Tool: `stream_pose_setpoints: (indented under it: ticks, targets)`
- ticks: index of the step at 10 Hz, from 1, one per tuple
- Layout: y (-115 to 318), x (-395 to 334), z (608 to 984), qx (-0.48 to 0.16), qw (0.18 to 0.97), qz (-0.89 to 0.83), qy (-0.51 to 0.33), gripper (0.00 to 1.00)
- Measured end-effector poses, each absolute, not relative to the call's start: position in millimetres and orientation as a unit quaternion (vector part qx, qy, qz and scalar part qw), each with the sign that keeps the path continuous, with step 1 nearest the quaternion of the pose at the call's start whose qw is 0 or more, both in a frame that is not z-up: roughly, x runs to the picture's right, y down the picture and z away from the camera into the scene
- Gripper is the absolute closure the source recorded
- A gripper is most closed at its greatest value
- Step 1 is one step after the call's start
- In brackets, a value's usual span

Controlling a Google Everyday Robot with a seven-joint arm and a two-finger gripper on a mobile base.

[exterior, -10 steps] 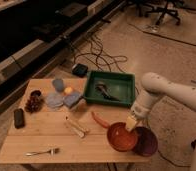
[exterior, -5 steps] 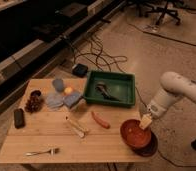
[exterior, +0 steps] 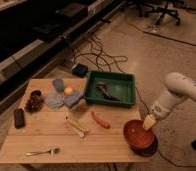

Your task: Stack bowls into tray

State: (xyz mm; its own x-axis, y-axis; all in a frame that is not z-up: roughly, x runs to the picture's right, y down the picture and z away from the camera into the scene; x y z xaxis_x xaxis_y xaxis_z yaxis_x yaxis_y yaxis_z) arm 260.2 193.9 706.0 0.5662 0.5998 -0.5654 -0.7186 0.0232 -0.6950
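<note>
The orange-red bowl is held above the dark purple bowl, of which only a lower right sliver shows, at the table's front right corner. My gripper comes down from the pale arm on the right and is shut on the orange-red bowl's far right rim. The dark green tray stands at the back of the table, behind and to the left of the bowls, with dark utensils lying in it.
A red sausage-like item and pale sticks lie mid-table. A fork lies at the front left. A black block, small dark cup, blue-grey container and blue cloth fill the left. Cables cross the floor behind.
The gripper carried the orange-red bowl rightwards, and it now is held over the purple bowl. The arm has drawn back towards the right.
</note>
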Motion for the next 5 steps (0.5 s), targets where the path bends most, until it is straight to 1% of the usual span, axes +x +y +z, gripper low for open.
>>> stream_pose_setpoints:
  ticks: [5]
  targets:
    - [206.3,268.8,696.0,-0.531,0.718,0.446,0.060,1.00]
